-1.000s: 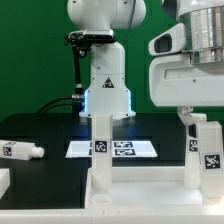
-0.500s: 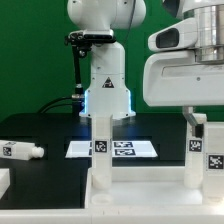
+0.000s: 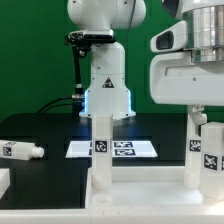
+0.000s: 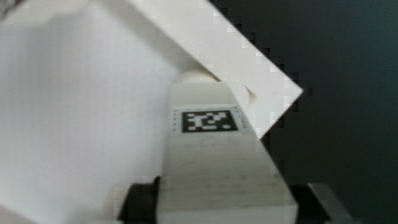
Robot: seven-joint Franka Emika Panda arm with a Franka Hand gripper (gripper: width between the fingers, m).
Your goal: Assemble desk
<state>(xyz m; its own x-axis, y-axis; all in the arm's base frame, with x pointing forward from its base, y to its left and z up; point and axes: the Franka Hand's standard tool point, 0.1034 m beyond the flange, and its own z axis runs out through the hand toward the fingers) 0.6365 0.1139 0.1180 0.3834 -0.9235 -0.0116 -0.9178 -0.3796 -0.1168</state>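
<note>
Your pincer (image 3: pixel 204 124) straddles the upright desk leg (image 3: pixel 209 160) at the exterior view's lower right. It is clamped now.

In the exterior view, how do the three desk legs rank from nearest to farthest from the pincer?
1. Right upright leg: right below the pincer, on the exterior view's right.
2. Middle upright leg: standing near the centre.
3. Loose leg: lying flat, far on the exterior view's left.
</note>
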